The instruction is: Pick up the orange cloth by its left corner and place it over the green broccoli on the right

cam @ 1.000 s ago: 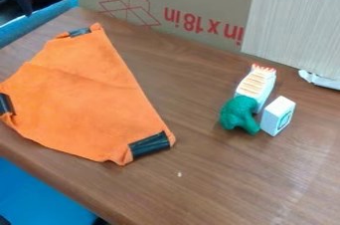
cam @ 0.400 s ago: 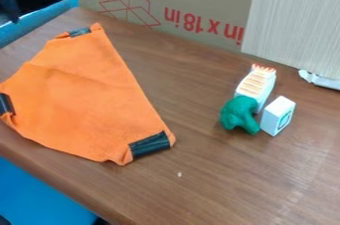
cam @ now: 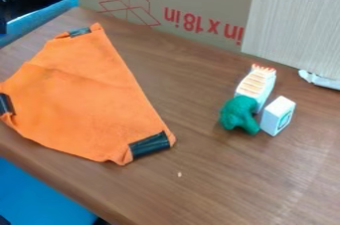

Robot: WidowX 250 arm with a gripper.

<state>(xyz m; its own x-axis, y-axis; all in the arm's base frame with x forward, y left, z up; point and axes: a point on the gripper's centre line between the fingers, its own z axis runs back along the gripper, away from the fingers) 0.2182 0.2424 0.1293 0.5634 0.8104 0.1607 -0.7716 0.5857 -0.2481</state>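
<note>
At the upper left edge, part of the black gripper (cam: pixel 3 20) shows against the dark background, beyond the table's blue-edged side and touching nothing on the table. An orange cloth (cam: pixel 86 94) lies spread on the left half, with black tape at three of its corners. To the right, a green broccoli-shaped toy (cam: pixel 239 114) leans close to a white block with an orange ridged top (cam: pixel 256 83). Beside them on the right stands a small white box-like block (cam: pixel 278 115) with a green mark on its side.
The brown wooden table (cam: pixel 219 184) has its near edge running diagonally at the lower left. A cardboard panel (cam: pixel 173 0) with red print and a pale wood-grain panel (cam: pixel 292 20) stand along the back. A crumpled white piece (cam: pixel 318 79) lies at the right panel's foot.
The black gripper has moved left, mostly out past the upper left edge. The cloth and the toys have stayed where they were.
</note>
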